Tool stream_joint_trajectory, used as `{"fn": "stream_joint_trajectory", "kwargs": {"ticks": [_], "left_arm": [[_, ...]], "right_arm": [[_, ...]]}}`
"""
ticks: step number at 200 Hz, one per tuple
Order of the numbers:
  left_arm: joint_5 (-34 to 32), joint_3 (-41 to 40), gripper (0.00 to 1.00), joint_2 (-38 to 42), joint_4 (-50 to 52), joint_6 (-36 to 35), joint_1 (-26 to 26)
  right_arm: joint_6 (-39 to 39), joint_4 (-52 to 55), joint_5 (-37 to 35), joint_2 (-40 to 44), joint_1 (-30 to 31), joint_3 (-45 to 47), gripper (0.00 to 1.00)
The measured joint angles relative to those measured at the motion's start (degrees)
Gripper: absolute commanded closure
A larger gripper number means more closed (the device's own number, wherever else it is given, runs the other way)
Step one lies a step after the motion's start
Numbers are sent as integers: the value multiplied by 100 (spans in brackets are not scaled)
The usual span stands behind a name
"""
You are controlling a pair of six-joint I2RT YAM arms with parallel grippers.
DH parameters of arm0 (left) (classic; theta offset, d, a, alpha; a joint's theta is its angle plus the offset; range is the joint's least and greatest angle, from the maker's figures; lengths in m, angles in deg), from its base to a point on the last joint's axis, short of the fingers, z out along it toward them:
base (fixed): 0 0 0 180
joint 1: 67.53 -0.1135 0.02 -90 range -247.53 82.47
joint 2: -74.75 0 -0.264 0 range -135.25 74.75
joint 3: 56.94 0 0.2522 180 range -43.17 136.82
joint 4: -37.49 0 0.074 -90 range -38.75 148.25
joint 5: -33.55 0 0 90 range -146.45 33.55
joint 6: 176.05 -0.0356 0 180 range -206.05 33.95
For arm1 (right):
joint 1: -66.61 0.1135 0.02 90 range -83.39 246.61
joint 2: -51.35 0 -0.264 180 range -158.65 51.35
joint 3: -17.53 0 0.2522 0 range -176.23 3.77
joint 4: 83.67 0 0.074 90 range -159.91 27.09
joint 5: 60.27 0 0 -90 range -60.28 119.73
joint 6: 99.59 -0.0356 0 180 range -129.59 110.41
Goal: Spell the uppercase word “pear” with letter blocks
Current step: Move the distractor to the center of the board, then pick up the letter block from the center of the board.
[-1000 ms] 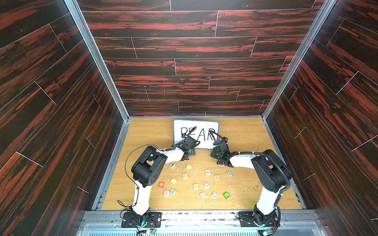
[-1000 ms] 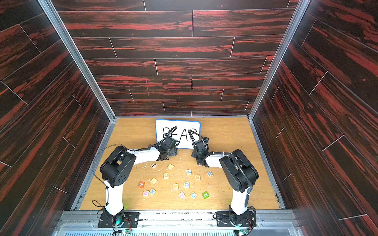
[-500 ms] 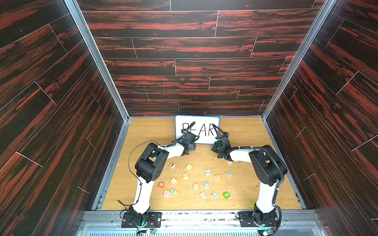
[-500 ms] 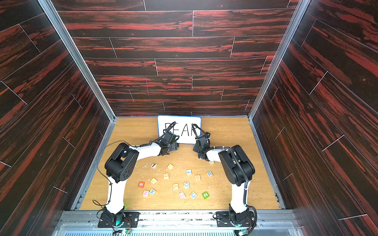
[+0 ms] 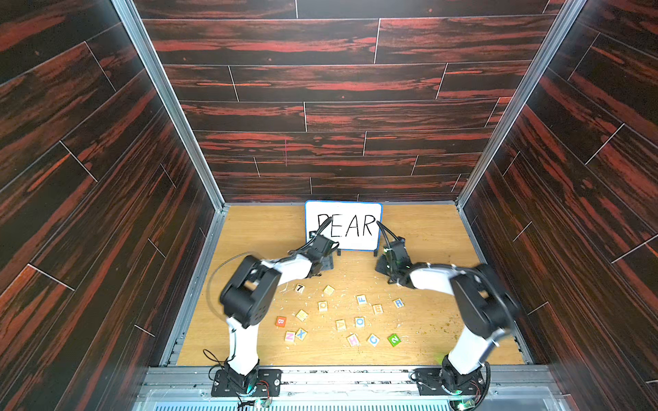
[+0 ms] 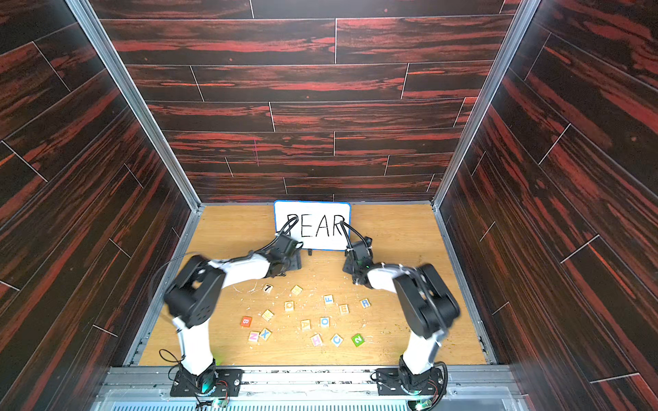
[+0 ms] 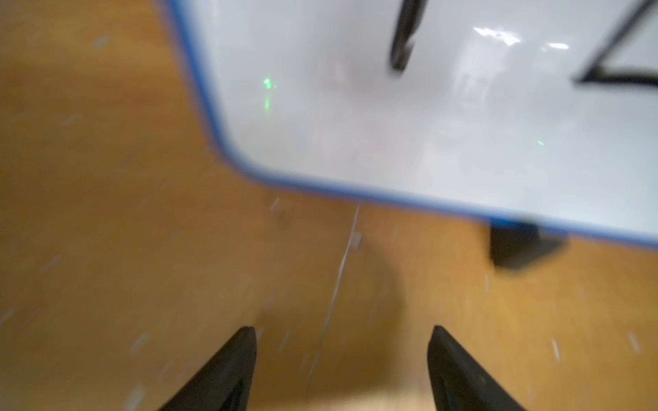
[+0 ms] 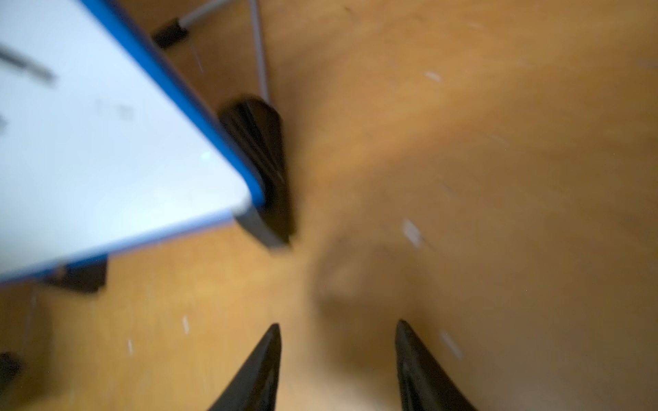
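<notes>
Left end effector [image 7: 341,332] and right end effector [image 8: 338,325] gape empty near the whiteboard [image 5: 343,227].
Orange E block [image 5: 377,308], yellow-orange A block [image 5: 340,324] and blue R block [image 5: 398,303], pale-wood cubes, lie apart on the desk [image 5: 427,231], untouched; P illegible.

In both top views the whiteboard [image 5: 343,226] at centre frame reads "PEAR" in black marker. Below it lie the 7 block [image 5: 299,288], blue F block [image 5: 361,299], orange E block [image 5: 377,309], blue R block [image 5: 398,303], red B block [image 5: 280,321], pink N block [image 5: 290,336], blue X block [image 5: 301,333], yellow-orange A block [image 5: 340,325], blue O block [image 5: 359,322], pink H block [image 5: 353,340], blue C block [image 5: 373,340] and green 2 block [image 5: 393,340].
</notes>
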Motion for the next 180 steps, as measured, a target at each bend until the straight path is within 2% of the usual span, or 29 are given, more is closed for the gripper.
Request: {"fn": "stream_joint_trajectory", "kwargs": {"ticks": [42,64,87,135,180], "left_arm": [[251,-710,18,1451,103,11,15],[393,-898,17,1982,216,-57,81],[549,-1163,16,2444,442,-111,190],[763,-1631,14,3344,874,-120,306],[723,-1735,13,3810,1073,-52,306]], "right_arm": [[498,603,-125,1202,-2,278,39],[785,935,-214,1384,-2,295,30],[1093,1340,-216,1368,-13,308,29],[1475,1467,-111,1049,-227,382,30],[1578,1384,129,737,-468,433,41]]}}
